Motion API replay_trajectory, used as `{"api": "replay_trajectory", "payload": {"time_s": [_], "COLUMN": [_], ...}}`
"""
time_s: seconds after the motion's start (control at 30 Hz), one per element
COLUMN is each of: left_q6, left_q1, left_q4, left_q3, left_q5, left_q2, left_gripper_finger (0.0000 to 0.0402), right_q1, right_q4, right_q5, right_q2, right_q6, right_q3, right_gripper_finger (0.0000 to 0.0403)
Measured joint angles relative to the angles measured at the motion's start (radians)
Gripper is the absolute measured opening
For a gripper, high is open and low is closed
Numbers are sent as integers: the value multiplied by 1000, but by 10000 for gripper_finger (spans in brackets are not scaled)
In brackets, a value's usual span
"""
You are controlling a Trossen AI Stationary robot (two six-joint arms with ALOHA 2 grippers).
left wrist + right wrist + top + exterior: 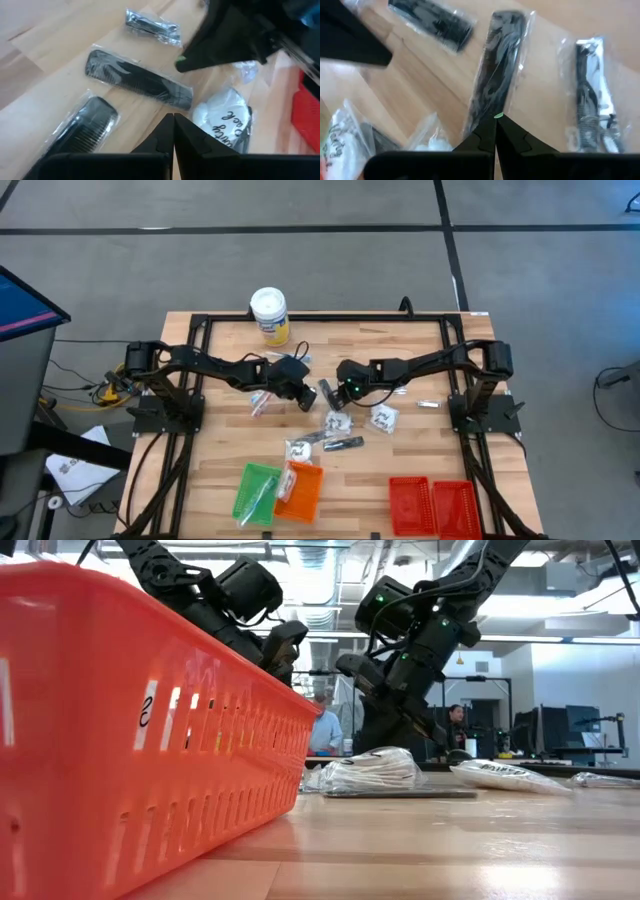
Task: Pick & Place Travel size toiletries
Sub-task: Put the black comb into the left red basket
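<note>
My two grippers, left gripper and right gripper, crowd each other mid-table above scattered packets; bare wood lies open behind us.

You've got black combs in clear wrap, white packets w/ dark script print, a white-lidded tub w/ yellow label. Below the tub: green tray, orange tray, red trays. Light wood table, black frame.
</note>
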Motion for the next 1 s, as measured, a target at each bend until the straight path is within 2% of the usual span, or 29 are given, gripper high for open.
{"api": "replay_trajectory", "payload": {"time_s": [0.13,0.27,0.43,0.6,1.0], "left_q6": [10,49,15,-1,-28], "left_q1": [-3,1,13,7,-33], "left_q4": [-1,-1,-19,-57,-58], "left_q3": [0,0,0,0,0], "left_q5": [-3,-55,-59,-109,-116], "left_q2": [0,0,0,0,0], "left_gripper_finger": [2,2,2,2,2], "right_q1": [-13,-15,-15,-14,-3], "right_q4": [26,28,31,18,-7], "right_q5": [-17,-26,-34,-56,-60], "right_q2": [4,10,24,46,69], "right_q6": [0,8,16,27,78], "right_q3": [0,0,0,-3,2], "right_gripper_finger": [0,0,0,0,0]}}
